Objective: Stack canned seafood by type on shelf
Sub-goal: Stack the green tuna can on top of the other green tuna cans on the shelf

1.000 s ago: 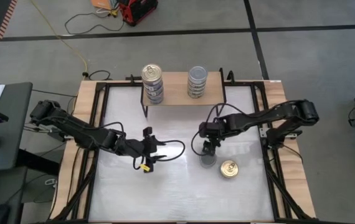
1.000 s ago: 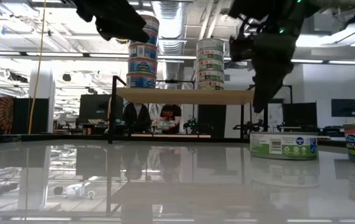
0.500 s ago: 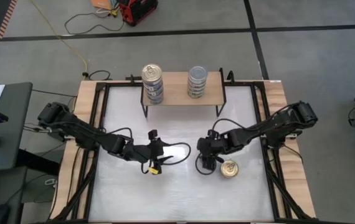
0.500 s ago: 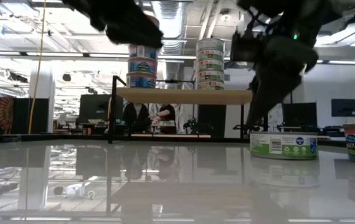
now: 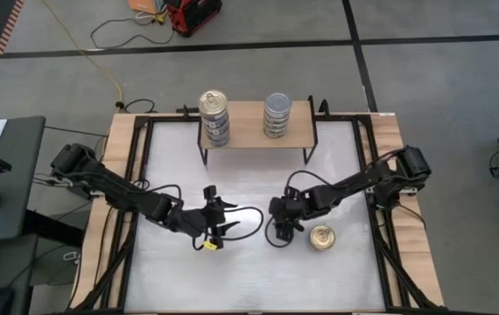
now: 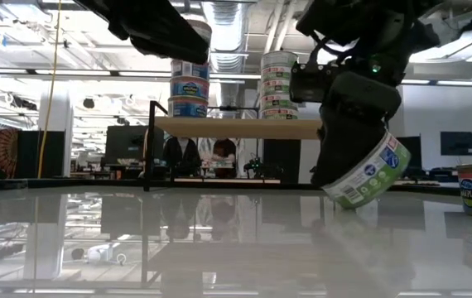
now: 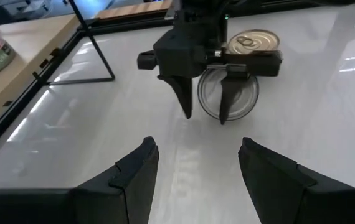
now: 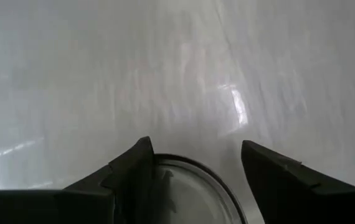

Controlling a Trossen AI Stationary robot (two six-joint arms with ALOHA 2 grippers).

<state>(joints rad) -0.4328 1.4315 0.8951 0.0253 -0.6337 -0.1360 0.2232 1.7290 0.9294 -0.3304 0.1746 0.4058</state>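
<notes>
A silver-faced can (image 6: 373, 174) stands tipped on the white tabletop under my right gripper (image 5: 277, 234), which is open. One of that gripper's fingers stands in front of the can's upturned face (image 7: 243, 96). In the right wrist view the face (image 8: 190, 186) shows only low in the gap between the fingers. A gold-topped can (image 5: 322, 237) sits flat just right of it. On the shelf (image 5: 249, 131) at the far edge stand a gold-topped stack (image 5: 214, 107) and a silver-topped stack (image 5: 277, 108). My left gripper (image 7: 197, 149) hovers open left of centre, pointing at the tipped can. My right gripper comes from above, slanting in from the table's right. One of its fingertips (image 7: 222, 118) is at the face of the tipped can. The can's left rim (image 6: 345, 204) is low at the table and its right side is raised. Whether the fingers also clasp its wall, I cannot tell.
Black frame rails and wooden side strips (image 5: 125, 175) border the table. Cables trail from both arms. Bare tabletop (image 5: 179, 280) lies along the near edge and at the left. People (image 6: 219, 153) sit in the room beyond the shelf.
My right gripper has come down and moved toward the table's left and near edges, onto the silver-faced can. The can lay flat half a second ago. It is now tipped up on its left rim. My left gripper has drifted slightly toward the near edge.
</notes>
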